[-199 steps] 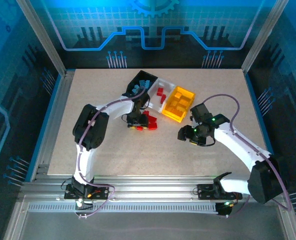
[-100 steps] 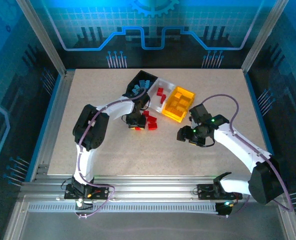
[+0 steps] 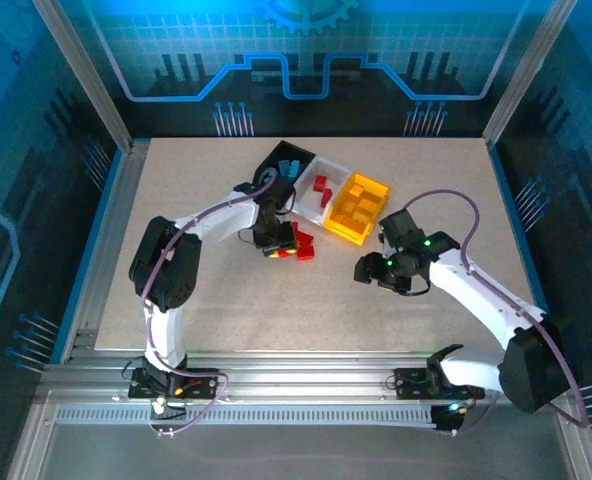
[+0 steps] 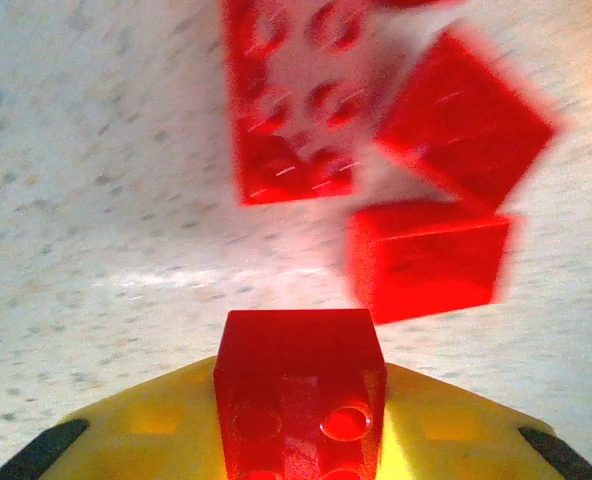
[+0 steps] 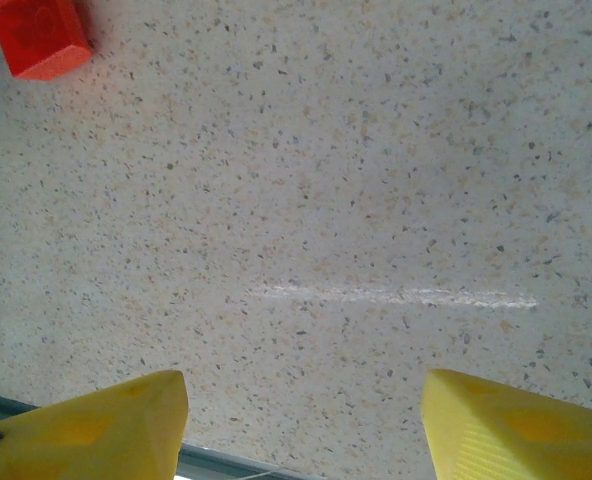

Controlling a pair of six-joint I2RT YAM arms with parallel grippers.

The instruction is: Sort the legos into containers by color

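speckled beige tabletop (image 3: 206, 300) carries a joined row of three small open plastic bins, and just in front of it the left gripper (image 4: 299, 420) is clamped on a small red plastic brick (image 4: 299, 370), low over several loose red bricks (image 4: 431, 262). the right gripper (image 5: 304, 420) hovers with its yellow fingers (image 5: 96, 425) spread over bare table, holding nothing. this looks like the pick-up step for a red piece; next it calls for a lift clear of its neighbours and a short carry to the white middle bin (image 3: 334, 165), where other red bricks lie.
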